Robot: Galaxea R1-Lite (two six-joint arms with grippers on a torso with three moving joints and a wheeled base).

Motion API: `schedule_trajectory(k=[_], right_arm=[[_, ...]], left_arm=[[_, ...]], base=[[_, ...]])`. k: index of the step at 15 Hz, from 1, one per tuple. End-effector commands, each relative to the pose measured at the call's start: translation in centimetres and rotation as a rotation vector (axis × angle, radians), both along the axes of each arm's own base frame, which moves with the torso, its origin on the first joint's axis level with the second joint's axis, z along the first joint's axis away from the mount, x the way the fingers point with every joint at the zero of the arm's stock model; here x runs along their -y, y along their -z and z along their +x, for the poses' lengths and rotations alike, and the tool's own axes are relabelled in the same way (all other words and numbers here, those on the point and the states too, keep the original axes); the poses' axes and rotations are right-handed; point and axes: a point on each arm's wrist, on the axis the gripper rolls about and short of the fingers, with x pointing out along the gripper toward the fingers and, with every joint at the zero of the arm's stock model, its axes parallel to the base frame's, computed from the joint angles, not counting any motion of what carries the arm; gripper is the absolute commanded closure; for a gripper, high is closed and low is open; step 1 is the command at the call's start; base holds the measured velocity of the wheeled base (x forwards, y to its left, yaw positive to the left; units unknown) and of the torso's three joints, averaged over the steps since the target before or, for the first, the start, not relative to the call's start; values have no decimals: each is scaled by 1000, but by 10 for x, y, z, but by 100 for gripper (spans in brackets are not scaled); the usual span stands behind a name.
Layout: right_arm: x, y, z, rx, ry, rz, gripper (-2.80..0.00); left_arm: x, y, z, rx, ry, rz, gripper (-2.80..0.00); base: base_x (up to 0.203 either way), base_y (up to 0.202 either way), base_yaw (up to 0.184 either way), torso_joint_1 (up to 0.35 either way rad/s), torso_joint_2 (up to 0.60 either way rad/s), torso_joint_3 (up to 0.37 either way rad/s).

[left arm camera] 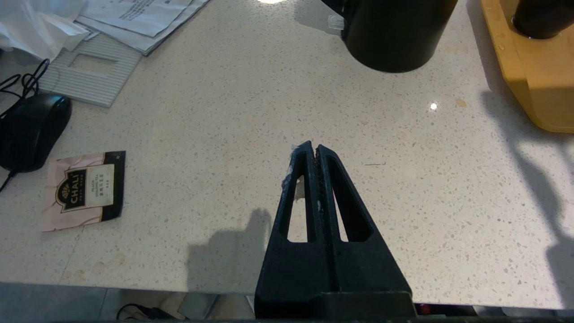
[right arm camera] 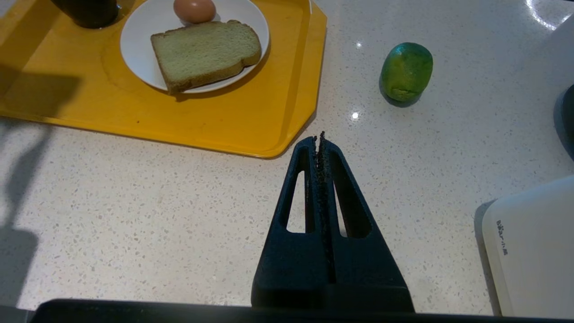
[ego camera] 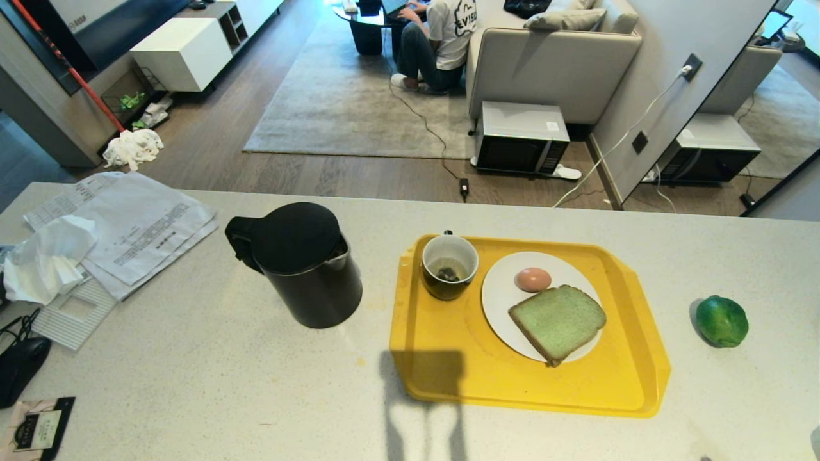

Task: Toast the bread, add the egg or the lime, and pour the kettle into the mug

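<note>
Nearest the robot, both arms hover low over the front edge of the bench. The left gripper point(left arm camera: 314, 150) has its jaws pressed together on nothing, above bare bench in front of the kettle point(ego camera: 301, 262). The right gripper point(right arm camera: 320, 141) is likewise closed and empty, just off the front right corner of the yellow tray point(ego camera: 448, 378).

Both arms are still, with the bread and egg on the plate, so the work is probably done. If the bread point(ego camera: 557, 322) had to be moved again, the right jaws would need to spread wide before descending and take the slice by its crust edges (it lies flat on the white plate point(ego camera: 496, 298), so a tilt from the near side should help). The egg point(ego camera: 533, 279) sits on the plate touching the slice's far edge and could roll if nudged. The lime point(ego camera: 722, 321) lies alone on the bench toward the right edge, well apart from the tray.

Farther back, the mug point(ego camera: 449, 265) stands in the tray's far left corner with something dark inside that I cannot identify. A white appliance point(right arm camera: 529, 251) is cut off at the bench's right; whether it is a toaster is unclear. No toaster shows in the head view. Beyond the bench a person point(ego camera: 439, 38) sits on the floor.
</note>
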Motion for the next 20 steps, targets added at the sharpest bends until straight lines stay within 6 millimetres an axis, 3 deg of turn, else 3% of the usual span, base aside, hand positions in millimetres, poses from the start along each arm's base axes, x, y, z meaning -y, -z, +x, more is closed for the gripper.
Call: schedule_trajectory(k=[1, 20], right_arm=[[0, 0, 0, -1, 0, 0, 0], [0, 0, 0, 1, 3, 30, 0]], left_arm=[[0, 0, 0, -4, -1, -3, 0], [0, 0, 0, -4, -1, -3, 0]], base=[[0, 0, 0, 0, 0, 0], [0, 0, 0, -3, 9, 4]])
